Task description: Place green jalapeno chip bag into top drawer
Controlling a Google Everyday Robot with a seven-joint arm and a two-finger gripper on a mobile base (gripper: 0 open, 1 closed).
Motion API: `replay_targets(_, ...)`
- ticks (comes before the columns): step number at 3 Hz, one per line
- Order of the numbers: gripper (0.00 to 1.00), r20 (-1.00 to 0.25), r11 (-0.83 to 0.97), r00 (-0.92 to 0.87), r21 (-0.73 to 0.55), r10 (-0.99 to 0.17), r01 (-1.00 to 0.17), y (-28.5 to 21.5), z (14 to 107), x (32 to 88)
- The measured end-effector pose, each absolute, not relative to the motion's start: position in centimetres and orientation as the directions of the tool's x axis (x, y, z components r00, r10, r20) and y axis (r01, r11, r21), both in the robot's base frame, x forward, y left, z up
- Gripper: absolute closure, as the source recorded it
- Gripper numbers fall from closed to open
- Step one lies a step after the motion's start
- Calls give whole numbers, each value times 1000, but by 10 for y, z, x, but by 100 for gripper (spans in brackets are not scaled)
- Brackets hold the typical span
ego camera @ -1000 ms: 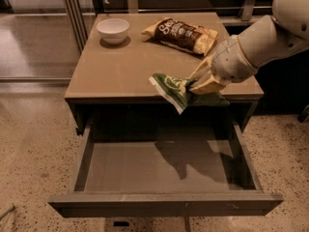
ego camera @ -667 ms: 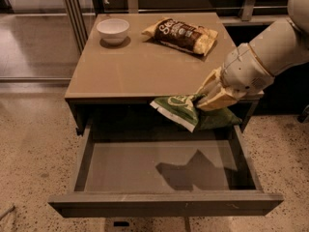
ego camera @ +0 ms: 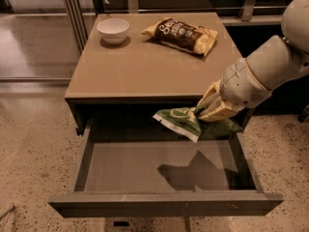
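The arm [ego camera: 270, 66] reaches in from the right, its pale forearm sloping down and to the left, with the wrist bent so that the end effector [ego camera: 205, 111] sits just in front of the bench [ego camera: 145, 66] near its front right corner, at about the level of the bench top. Its yellowish fingers [ego camera: 212, 105] are closed tight on the middle of the green jalapeno chip bag [ego camera: 183, 121], which sticks out to the left, tilted and crumpled, and hangs in the air over the right rear part of the open top drawer [ego camera: 164, 204]. The bag does not touch the drawer's grey floor, where its shadow falls beneath it. On the bench behind, a white bowl [ego camera: 113, 30] stands at the back left and a dark brown and yellow chip bag [ego camera: 181, 34] lies at the back, right of the bowl. A second ago the bag was level with the bench's front edge. Since then the end effector has come down and forward, carrying the bag over the drawer, and the shadow on the drawer floor has grown larger and sharper. The bowl, the brown bag and the drawer lie as before.
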State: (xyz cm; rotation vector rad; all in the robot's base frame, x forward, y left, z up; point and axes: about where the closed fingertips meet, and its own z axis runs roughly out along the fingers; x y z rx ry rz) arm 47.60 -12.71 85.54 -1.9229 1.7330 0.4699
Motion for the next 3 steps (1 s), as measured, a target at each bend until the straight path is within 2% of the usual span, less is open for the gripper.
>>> replay_targets(2,100,-498,-104,275,-343,-822,-934,-144,759,489)
replay_targets(3,100,-511,-88,306,-406,-803,-910,-147,718,510)
